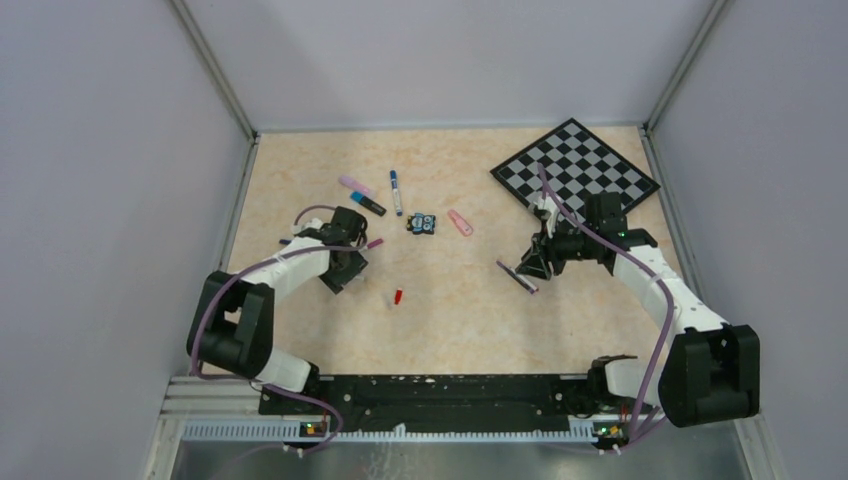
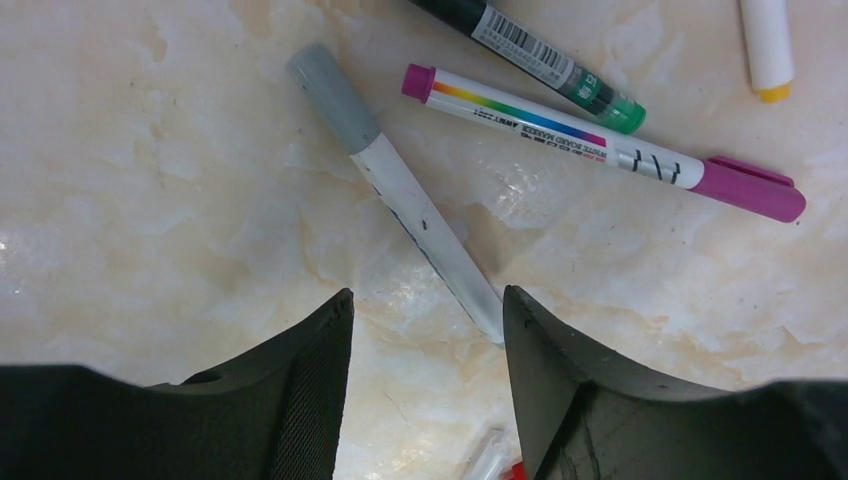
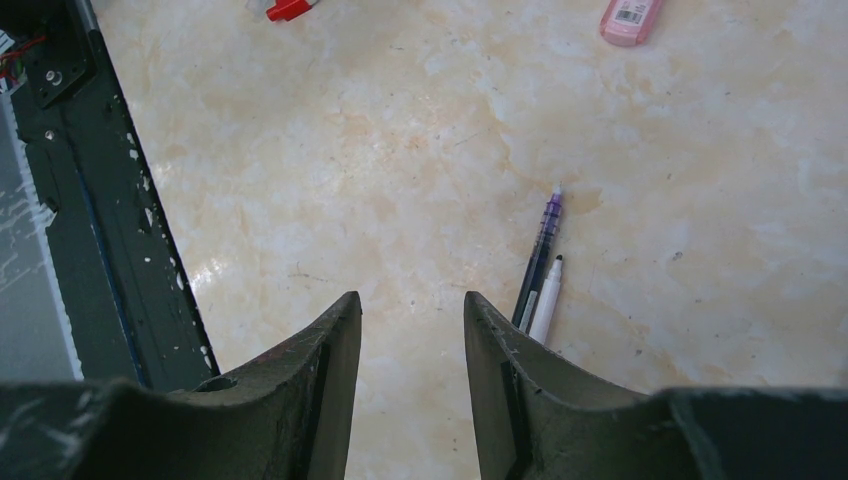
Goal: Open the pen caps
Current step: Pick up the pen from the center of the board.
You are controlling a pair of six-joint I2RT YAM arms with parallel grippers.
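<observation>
We found the left gripper [image 2: 427, 298] open at the table's left, the bare end of a white pen [image 2: 420, 215] between its fingers, its grey cap [image 2: 333, 98] still on. The right gripper [image 3: 408, 300] was open and empty, with a purple pen [image 3: 545, 235] just beside it

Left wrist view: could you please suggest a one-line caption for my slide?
Open left claw poised over the end of a grey-capped white pen, beside a magenta-capped rainbow-striped marker.

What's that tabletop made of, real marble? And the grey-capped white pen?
Tabletop: glossy, cream veining with bright glare; stone or a printed laminate, the look leaves it open. Grey-capped pen: seemingly plastic, matte grey cap, smooth white barrel with dark scuffs.
</observation>
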